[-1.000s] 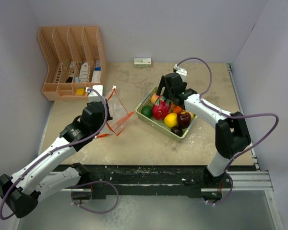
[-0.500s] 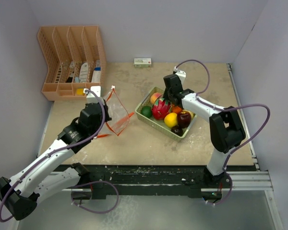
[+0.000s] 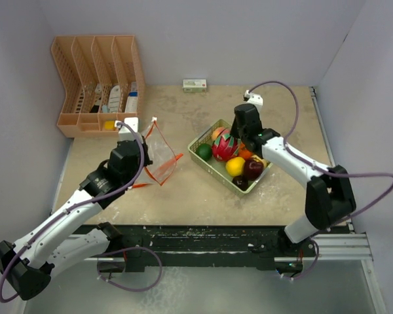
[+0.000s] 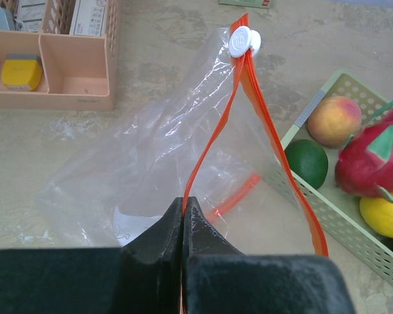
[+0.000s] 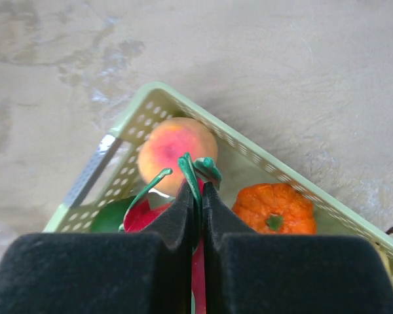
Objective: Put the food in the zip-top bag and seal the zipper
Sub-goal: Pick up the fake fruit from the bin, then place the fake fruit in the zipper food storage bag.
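Note:
The zip-top bag (image 3: 160,157) stands open on the table left of the tray, clear and crinkly (image 4: 137,163). My left gripper (image 4: 182,204) (image 3: 146,148) is shut on the near side of its orange-red zipper (image 4: 213,137); the white slider (image 4: 243,42) sits at the far end. The food lies in the pale green tray (image 3: 213,171): a red dragon fruit (image 3: 223,148), peach (image 5: 177,152), orange pumpkin (image 5: 274,206), lime (image 3: 204,151), lemon (image 3: 235,166) and apple (image 3: 253,169). My right gripper (image 5: 200,187) (image 3: 233,136) is shut on the dragon fruit's green leaves.
An orange desk organiser (image 3: 98,78) with small items stands at the back left. A small box (image 3: 194,85) lies against the back wall. Grey walls close in the table on three sides.
My right gripper has moved slightly over the tray and closed from wide open onto the dragon fruit's leaves. The left arm and the bag have not moved.

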Tool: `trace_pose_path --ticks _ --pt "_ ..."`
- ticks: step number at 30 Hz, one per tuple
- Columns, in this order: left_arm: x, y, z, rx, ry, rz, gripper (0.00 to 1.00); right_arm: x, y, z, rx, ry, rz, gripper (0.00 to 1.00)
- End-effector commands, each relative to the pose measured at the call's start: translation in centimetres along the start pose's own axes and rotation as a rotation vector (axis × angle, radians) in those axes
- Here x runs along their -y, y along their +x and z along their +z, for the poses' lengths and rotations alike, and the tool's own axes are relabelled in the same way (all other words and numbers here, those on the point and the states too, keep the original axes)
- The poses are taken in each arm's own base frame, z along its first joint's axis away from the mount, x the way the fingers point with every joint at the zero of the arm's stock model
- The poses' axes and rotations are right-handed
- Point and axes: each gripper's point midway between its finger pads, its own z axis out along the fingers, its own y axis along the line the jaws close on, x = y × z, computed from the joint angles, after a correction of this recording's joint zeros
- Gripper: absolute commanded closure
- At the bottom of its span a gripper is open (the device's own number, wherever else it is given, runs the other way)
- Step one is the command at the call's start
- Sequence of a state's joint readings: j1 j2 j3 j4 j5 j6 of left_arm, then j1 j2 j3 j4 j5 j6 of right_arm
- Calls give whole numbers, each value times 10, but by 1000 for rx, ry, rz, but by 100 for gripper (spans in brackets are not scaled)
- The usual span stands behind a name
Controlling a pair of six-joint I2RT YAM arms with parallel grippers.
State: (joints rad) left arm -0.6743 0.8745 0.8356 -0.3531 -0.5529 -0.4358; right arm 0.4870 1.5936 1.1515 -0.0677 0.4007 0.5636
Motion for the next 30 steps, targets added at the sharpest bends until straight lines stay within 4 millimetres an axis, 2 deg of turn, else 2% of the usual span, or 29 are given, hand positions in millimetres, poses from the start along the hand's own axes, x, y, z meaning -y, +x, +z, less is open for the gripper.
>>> trace_pose_path --ticks 1,12,16,19,22,27,28,30 --pt "4 -12 2 37 6 -37 100 -31 -73 -63 197 -210 35 100" --pt "11 -7 13 19 8 -40 100 -77 -123 -177 349 -598 14 100" --pt "20 -5 20 10 27 -50 100 -100 -128 -220 388 -787 19 100" --pt "26 -7 23 7 42 -61 100 -114 -128 -244 400 -910 48 100" --pt "31 -9 25 5 55 -74 100 -124 -128 -265 424 -1012 97 100" --pt "41 -15 22 3 97 -116 100 -144 -123 -284 440 -1131 156 100" --pt "43 -18 20 5 108 -128 100 -147 -113 -277 416 -1133 160 100" --pt "47 -24 16 8 131 -151 100 -155 -107 -277 406 -1164 174 100"
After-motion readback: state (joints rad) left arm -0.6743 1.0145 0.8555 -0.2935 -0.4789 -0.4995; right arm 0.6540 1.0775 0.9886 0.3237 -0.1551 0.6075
